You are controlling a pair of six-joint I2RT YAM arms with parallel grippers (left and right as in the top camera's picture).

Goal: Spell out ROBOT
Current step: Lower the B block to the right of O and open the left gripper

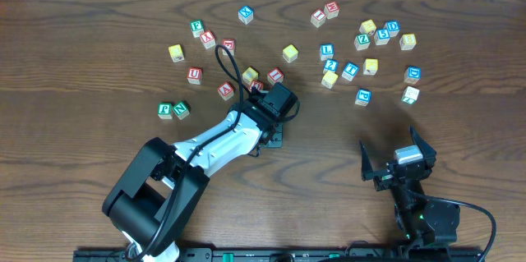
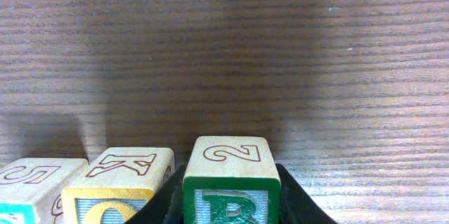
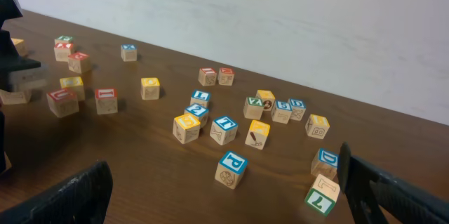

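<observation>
- Overhead: the left gripper [image 1: 258, 89] sits in a block cluster [image 1: 246, 75] near the centre of the table [image 1: 74, 131]. The right gripper [image 1: 388, 139], spread and empty, lies well apart at its 4 o'clock.
- Left wrist: its fingers [image 2: 295, 199] clamp the green R block [image 2: 231, 182]. A yellow O block [image 2: 116, 190] is just beside it at 9 o'clock.
- Right wrist: loose blocks [image 3: 224, 129] lie at 12 o'clock. The left gripper is far nearer the R.

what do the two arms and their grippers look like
The left arm has a white link between bulky black joints, and a thin black cable loops off near its wrist. The left gripper has black fingers. The right arm is black, with a second black cable curving by its base. The right gripper has flat black fingers and a silver block between them.
</observation>
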